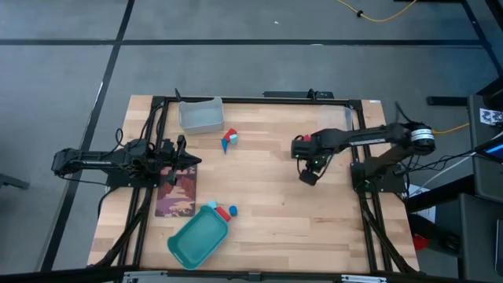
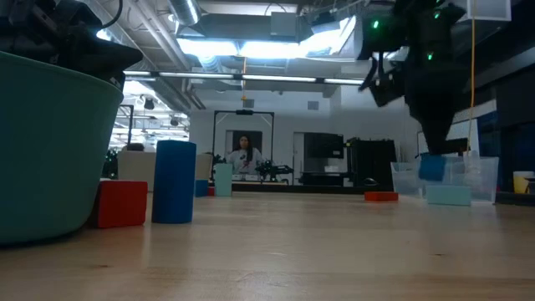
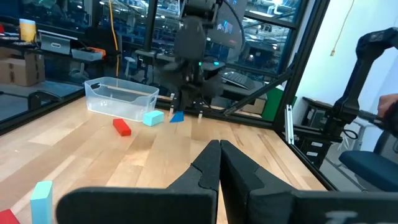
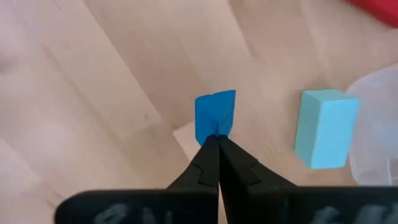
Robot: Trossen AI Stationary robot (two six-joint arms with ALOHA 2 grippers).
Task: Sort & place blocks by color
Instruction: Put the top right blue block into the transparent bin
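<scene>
My right gripper (image 4: 217, 138) points down over the table's right part, shut on a small dark blue block (image 4: 215, 113), also seen in the low view (image 2: 432, 167). Beside it a light cyan block (image 4: 324, 127) lies on the wood, and a red block (image 3: 122, 127) lies a little farther off. More blocks (image 1: 229, 140) sit at the far middle. A red block (image 2: 121, 203) and a blue block (image 2: 174, 181) stand beside the teal tray (image 1: 196, 240). My left gripper (image 3: 219, 155) rests shut at the table's left, holding nothing. My right gripper pinches the blue block between its two fingertips at the block's upper end (image 4: 214, 130). The fingers come from above, pointing down. The block hangs below the fingertips, clear of the table.
One clear plastic bin (image 1: 200, 115) stands at the far edge, left of the middle. Another clear bin (image 3: 121, 98) stands at the far right, close to my right gripper. A dark printed mat (image 1: 177, 192) lies under my left arm. Bare wood lies across the table's middle and near right.
</scene>
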